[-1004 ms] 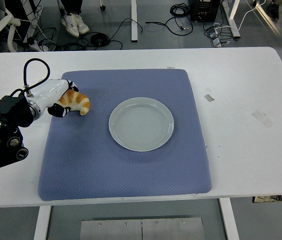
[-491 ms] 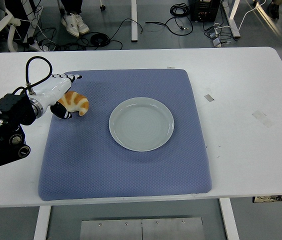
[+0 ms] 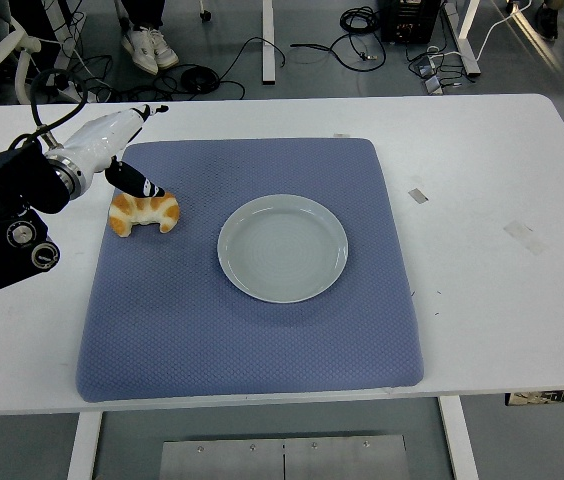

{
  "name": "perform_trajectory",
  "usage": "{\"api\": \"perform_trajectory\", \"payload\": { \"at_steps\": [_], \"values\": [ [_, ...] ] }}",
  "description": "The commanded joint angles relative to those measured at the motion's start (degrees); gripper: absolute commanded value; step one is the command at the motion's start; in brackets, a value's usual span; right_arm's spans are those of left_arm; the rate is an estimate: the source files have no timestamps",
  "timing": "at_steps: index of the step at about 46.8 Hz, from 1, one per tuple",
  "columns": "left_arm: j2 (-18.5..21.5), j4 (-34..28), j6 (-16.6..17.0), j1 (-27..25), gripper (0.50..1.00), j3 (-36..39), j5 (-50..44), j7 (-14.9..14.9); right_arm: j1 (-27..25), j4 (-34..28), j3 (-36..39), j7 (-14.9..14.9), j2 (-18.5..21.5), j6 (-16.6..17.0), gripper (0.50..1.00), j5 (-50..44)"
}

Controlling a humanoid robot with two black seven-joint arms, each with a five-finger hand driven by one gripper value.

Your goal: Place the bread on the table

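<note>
The bread (image 3: 145, 212), a golden croissant with pale stripes, lies on the blue mat (image 3: 252, 330) near its left edge, left of the plate. My left hand (image 3: 127, 150) hovers just above and behind the croissant, fingers spread and holding nothing; one dark fingertip (image 3: 148, 189) points down close to the bread. The arm reaches in from the left edge. No right arm shows.
An empty white plate (image 3: 282, 247) sits at the mat's centre. The white table (image 3: 492, 200) extends bare to the right, with small tape marks (image 3: 523, 236). Cables, chair legs and a person's shoes lie on the floor beyond the far edge.
My left hand has let go of the croissant and lifted up and back. The croissant now lies free on the mat, slightly lower and left of where it was held.
</note>
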Motion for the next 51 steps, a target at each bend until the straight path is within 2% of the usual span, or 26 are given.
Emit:
{"api": "perform_trajectory", "payload": {
  "at_steps": [1, 9, 18, 28, 34, 44, 51],
  "values": [
    [0.58, 0.09, 0.0, -0.08, 0.978, -1.63, -1.11, -0.69, 0.0, 0.0, 0.0, -0.01, 0.0, 0.01, 1.0, -0.03],
    [2.78, 1.5, 0.97, 0.27, 0.978, -5.76, -6.29, -3.76, 0.0, 0.0, 0.0, -0.01, 0.0, 0.01, 1.0, -0.03],
    [4.01, 4.57, 5.45, 0.89, 0.978, -10.24, -15.96, -9.21, 0.0, 0.0, 0.0, -0.01, 0.0, 0.01, 1.0, -0.03],
    [4.1, 5.01, 11.78, 3.52, 0.978, -12.09, -24.66, -17.2, 0.0, 0.0, 0.0, -0.01, 0.0, 0.01, 1.0, -0.02],
    [4.1, 5.01, 13.54, 6.51, 0.978, -17.0, -29.93, -22.66, 0.0, 0.0, 0.0, -0.01, 0.0, 0.01, 1.0, 0.06],
    [4.1, 5.1, 13.28, 13.8, 0.978, -29.75, -32.58, -25.73, 0.0, 0.0, 0.0, -0.01, 0.0, 0.01, 1.0, -0.03],
    [4.1, 5.19, 12.93, 17.05, 0.978, -34.94, -33.89, -27.32, 0.0, 0.0, 0.0, -0.01, 0.0, 0.01, 1.0, -0.03]
  ]
}}
